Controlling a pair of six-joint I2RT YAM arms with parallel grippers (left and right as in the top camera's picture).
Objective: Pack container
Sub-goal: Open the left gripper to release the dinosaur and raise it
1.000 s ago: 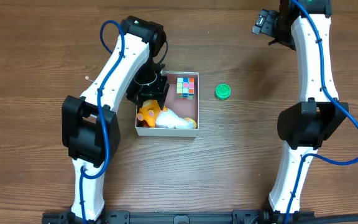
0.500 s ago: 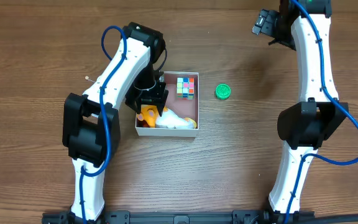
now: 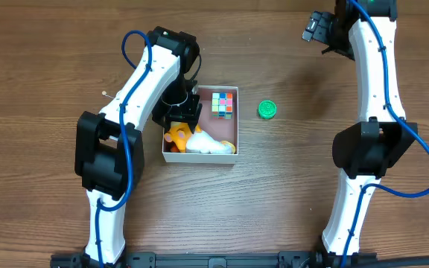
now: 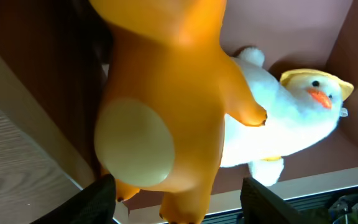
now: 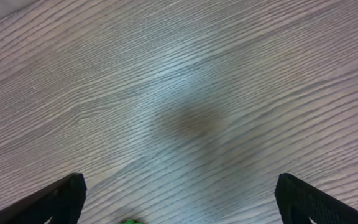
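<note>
The container (image 3: pixel 199 157) is a shallow white-walled box with a reddish-brown inside, standing mid-table. In it lie an orange toy figure (image 3: pixel 176 135) at the left wall, a white plush duck (image 3: pixel 208 144) along the front wall and a colour cube (image 3: pixel 223 104) at the back. My left gripper (image 3: pixel 179 117) reaches down into the box's left side. In the left wrist view its jaws (image 4: pixel 179 190) are open around the feet of the orange toy (image 4: pixel 166 93), with a gap at the right finger; the duck (image 4: pixel 278 118) lies just beyond. My right gripper (image 3: pixel 317 30) hangs open over bare wood, far back right.
A small green round cap (image 3: pixel 267 110) sits on the table just right of the container, and its edge shows at the bottom of the right wrist view (image 5: pixel 129 221). A tiny white pin-like object (image 3: pixel 106 94) lies left of the left arm.
The left arm shifted slightly over the box's left side, dipping toward the orange toy and then easing back. The toys and the right arm have not moved.
</note>
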